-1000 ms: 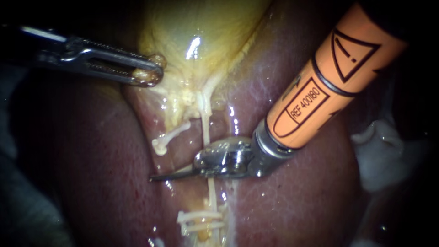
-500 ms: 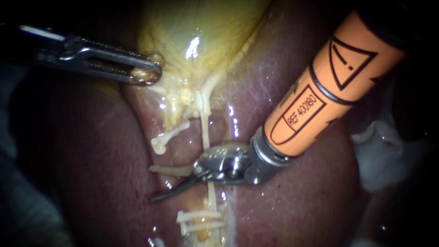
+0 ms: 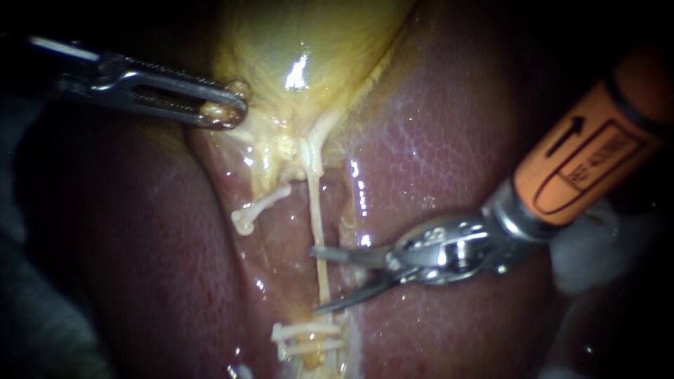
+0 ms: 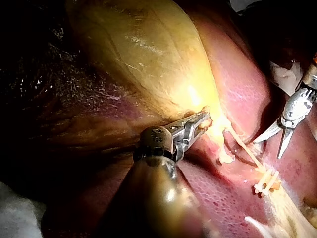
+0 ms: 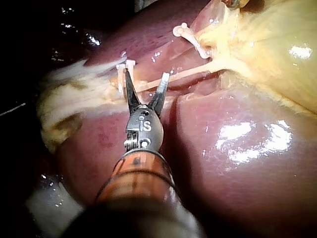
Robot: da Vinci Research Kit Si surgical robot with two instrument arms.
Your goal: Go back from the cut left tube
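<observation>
Right tool (image 3: 314,279) drew back — released, astride the tube (image 3: 317,210); left tool (image 3: 228,112) grasps gallbladder (image 3: 302,42).

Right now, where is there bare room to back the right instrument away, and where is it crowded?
Free: glossy red-brown liver between the thin pale tube and the orange-sleeved right instrument. Crowded: its open blades by that tube, between the cut stub and white clips.
</observation>
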